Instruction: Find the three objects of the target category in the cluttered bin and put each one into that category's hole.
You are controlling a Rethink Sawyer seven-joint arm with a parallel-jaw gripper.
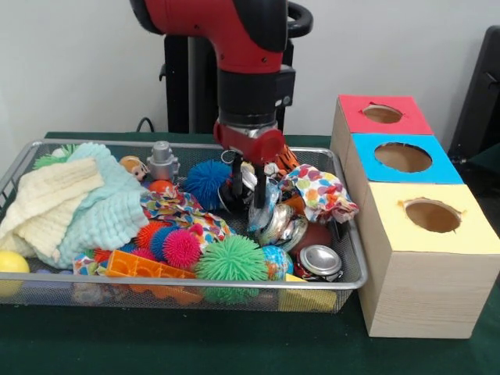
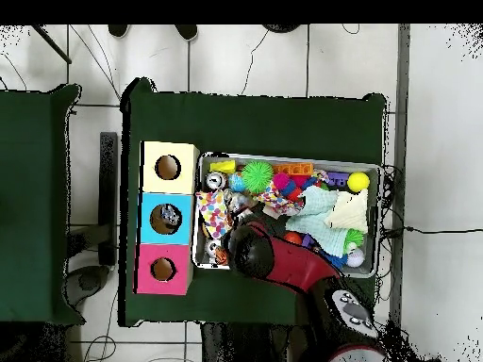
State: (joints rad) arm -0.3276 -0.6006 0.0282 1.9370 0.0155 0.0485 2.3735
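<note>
The wire bin (image 1: 353, 275) is full of clutter. My gripper (image 1: 248, 189) hangs low in its middle right part, open, with its fingers (image 1: 236, 183) either side of a crumpled shiny can (image 1: 275, 222). A second silver can (image 1: 319, 262) stands upright at the bin's front right corner. Right of the bin stands a wooden box with a red hole (image 1: 383, 114), a blue hole (image 1: 403, 157) and a yellow hole (image 1: 432, 215). In the overhead view the arm (image 2: 283, 264) hides the gripper, and something grey shows inside the blue hole (image 2: 168, 218).
Around the gripper lie a blue spiky ball (image 1: 207, 180), a green spiky ball (image 1: 231, 259), a pink one (image 1: 181, 248) and a spotted cloth (image 1: 322, 192). Folded towels (image 1: 70, 199) fill the bin's left side. A yellow ball (image 1: 12, 262) and an orange block (image 1: 144, 269) sit at the front.
</note>
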